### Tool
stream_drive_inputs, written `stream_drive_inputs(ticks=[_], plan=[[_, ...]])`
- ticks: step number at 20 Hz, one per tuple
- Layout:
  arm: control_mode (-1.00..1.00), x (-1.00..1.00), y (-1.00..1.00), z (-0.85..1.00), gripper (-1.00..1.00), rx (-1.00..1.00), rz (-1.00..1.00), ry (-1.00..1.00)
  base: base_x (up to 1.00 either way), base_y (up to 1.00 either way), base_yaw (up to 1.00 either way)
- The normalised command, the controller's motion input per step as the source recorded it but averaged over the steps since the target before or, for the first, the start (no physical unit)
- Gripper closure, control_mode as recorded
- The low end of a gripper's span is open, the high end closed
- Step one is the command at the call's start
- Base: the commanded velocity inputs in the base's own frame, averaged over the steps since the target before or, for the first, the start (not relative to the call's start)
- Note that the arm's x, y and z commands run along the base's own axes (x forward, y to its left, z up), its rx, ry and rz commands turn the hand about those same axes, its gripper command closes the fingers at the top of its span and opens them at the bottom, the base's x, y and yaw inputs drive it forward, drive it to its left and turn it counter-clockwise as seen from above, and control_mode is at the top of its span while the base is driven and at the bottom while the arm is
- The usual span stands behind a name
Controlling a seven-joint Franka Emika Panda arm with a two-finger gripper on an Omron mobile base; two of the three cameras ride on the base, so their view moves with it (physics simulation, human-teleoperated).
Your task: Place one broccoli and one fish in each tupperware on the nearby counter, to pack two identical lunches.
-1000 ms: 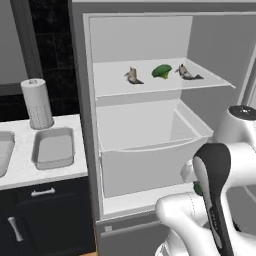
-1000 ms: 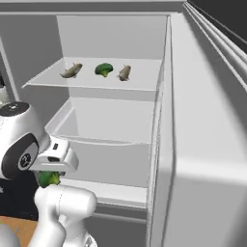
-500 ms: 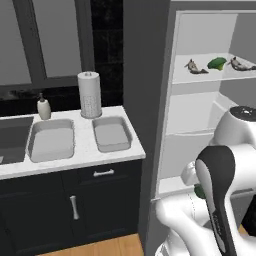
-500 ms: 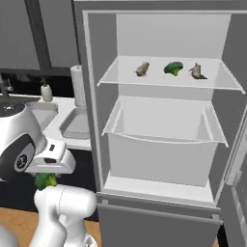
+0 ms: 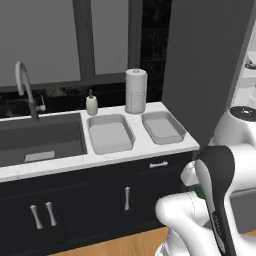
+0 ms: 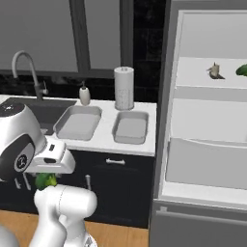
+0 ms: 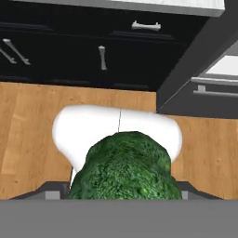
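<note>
In my hand view a fingertip shows on each side of the broccoli (image 7: 124, 169), the jaws standing wide apart and holding the floret; from the right base view it (image 6: 46, 181) shows plainly under the gripper (image 6: 48, 179), low against the robot's body. The fridge (image 6: 207, 125) is cut off at the right edge, and its shelf (image 6: 212, 79) shows one fish (image 6: 215, 71) whole and a second broccoli (image 6: 242, 71) only in part. I count two tupperware trays on the counter (image 5: 145, 147): the left tray (image 5: 110, 134) and the right tray (image 5: 163, 127), side by side and both bare inside. Behind them stand one paper towel roll (image 5: 135, 91) and one soap bottle (image 5: 91, 103). One sink (image 5: 40, 141) lies to the left, with one tap (image 5: 25, 87) at its far rim. Dark cabinets (image 5: 75, 205) with pale handles sit below the counter. In the left base view the arm's white bulk covers the near right corner.
</note>
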Motion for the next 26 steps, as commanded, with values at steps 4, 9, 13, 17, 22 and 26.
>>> stream_drive_inputs(ticks=[4,9,13,17,22,26], plan=[[1.00,0.00,0.00,0.00,1.00,0.00,0.00,0.00,0.50,0.99,-0.10],[1.00,0.00,0.00,0.00,1.00,0.00,0.00,0.00,0.84,0.61,-0.01],[1.00,0.00,0.00,0.00,1.00,0.00,0.00,0.00,0.71,0.14,0.00],[1.00,0.00,0.00,0.00,1.00,0.00,0.00,0.00,0.39,0.00,0.00],[1.00,0.00,0.00,0.00,1.00,0.00,0.00,0.00,0.11,0.00,0.00],[1.00,0.00,0.00,0.00,1.00,0.00,0.00,0.00,0.00,0.00,0.00]])
